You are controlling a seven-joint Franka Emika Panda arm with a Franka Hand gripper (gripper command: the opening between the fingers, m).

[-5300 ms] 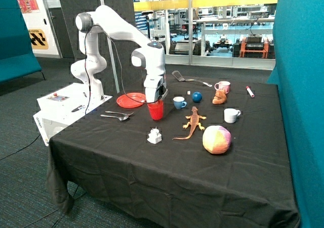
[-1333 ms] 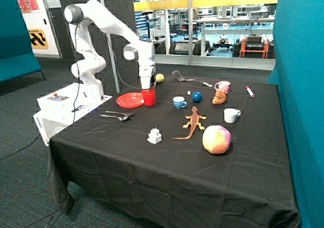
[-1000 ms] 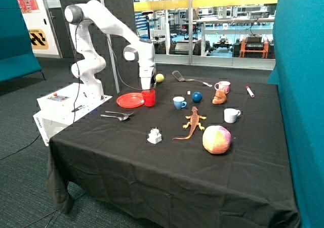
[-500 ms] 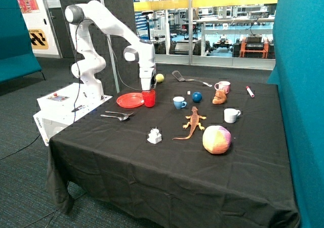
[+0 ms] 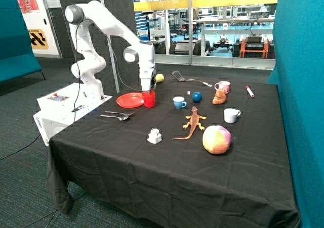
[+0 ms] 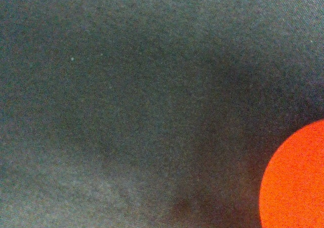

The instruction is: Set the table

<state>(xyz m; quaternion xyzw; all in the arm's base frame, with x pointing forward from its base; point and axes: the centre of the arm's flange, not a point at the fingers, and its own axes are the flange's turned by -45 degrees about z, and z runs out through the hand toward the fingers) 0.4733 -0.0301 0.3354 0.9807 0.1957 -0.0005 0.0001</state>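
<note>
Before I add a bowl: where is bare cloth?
The near half of the table, in front of the white piece, lizard and ball, is bare. It is crowded at the far side, around the plate, the red cup under the gripper, and the mugs.

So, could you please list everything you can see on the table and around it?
Black cloth table: one.
Red plastic cup: one, beside the plate.
Red round plate: one, near the pedestal.
Metal spoons: two, before the plate.
Yellow ball: one, behind the cup.
Black spatula: one, far edge.
Blue cup: one, middle.
Blue ball: one, beside it.
Pink mug: one, far side.
Brown toy: one, before the pink mug.
White mug: one.
Orange lizard: one, centre.
Pastel plush ball: one.
White small object: one.
Red marker: one, far corner.
White pedestal: one.
Gripper: at the red cup's rim.
</note>
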